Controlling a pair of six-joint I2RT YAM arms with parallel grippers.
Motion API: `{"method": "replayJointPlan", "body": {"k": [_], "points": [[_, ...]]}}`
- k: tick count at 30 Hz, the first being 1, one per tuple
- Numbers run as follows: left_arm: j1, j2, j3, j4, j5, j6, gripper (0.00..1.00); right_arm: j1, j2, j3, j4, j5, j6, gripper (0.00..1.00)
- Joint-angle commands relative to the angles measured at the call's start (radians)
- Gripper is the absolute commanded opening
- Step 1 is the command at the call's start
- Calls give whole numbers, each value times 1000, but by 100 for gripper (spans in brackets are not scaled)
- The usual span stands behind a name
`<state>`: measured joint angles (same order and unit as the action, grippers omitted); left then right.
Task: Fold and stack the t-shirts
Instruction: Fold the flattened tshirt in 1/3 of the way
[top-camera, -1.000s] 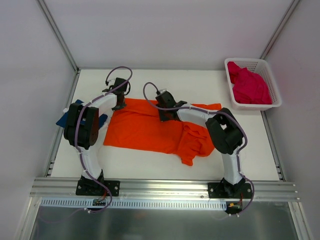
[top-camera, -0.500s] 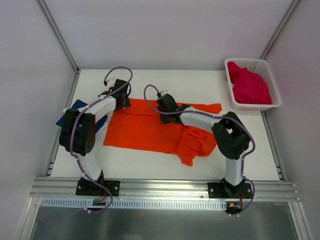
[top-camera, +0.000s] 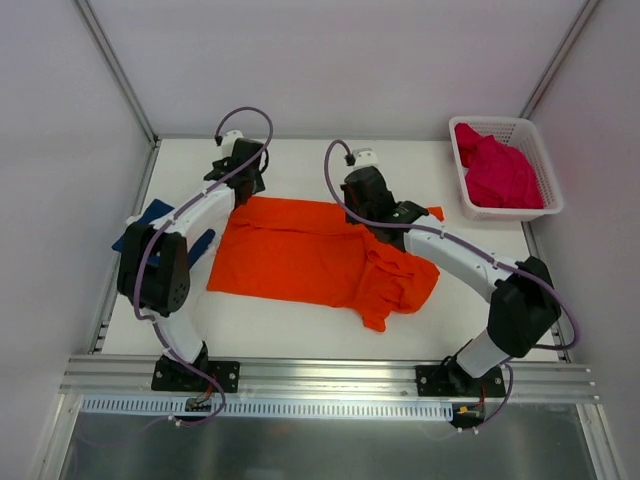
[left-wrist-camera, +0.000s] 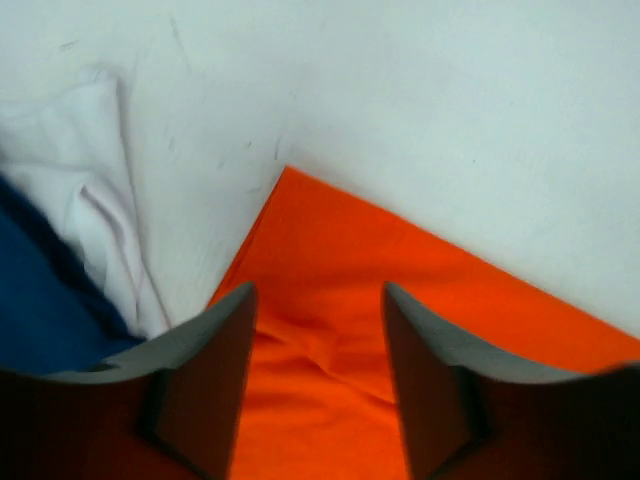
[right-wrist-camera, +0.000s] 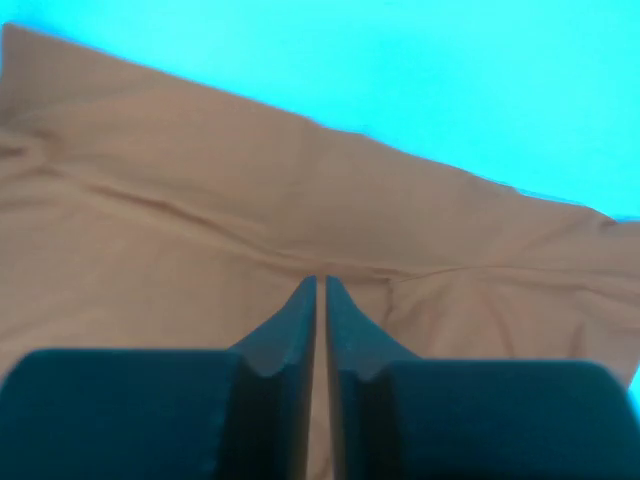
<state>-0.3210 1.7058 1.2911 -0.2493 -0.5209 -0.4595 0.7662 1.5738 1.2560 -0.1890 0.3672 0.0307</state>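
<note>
White table: orange t-shirt under parted left end effector, near-closed right end effector.

Two arms showing white link shells, black joint housings; purple cables looping along each; black base plates; dark grey tapered fingers ending each pincer.

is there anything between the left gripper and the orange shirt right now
Nothing visible. The left gripper hangs open just above the far left corner of the orange shirt, with only bare cloth between its fingers. The navy shirt lies off to its left.
</note>
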Motion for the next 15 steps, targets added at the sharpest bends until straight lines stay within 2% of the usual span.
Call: {"method": "replayJointPlan", "body": {"k": [1, 2, 3, 8, 15], "points": [[-6, 156, 158, -26, 56, 39, 49, -94, 29, -9, -38, 0, 6, 8], [-6, 178, 174, -39, 71, 30, 43, -108, 40, -7, -38, -8, 11, 2], [-4, 196, 181, -42, 90, 22, 38, -117, 51, -4, -38, -13, 12, 0], [2, 285, 235, -57, 117, 5, 0, -194, 141, 42, -73, -39, 23, 1], [31, 356, 287, -100, 143, 18, 0, -265, 267, 115, -148, -60, 55, 0]]}}
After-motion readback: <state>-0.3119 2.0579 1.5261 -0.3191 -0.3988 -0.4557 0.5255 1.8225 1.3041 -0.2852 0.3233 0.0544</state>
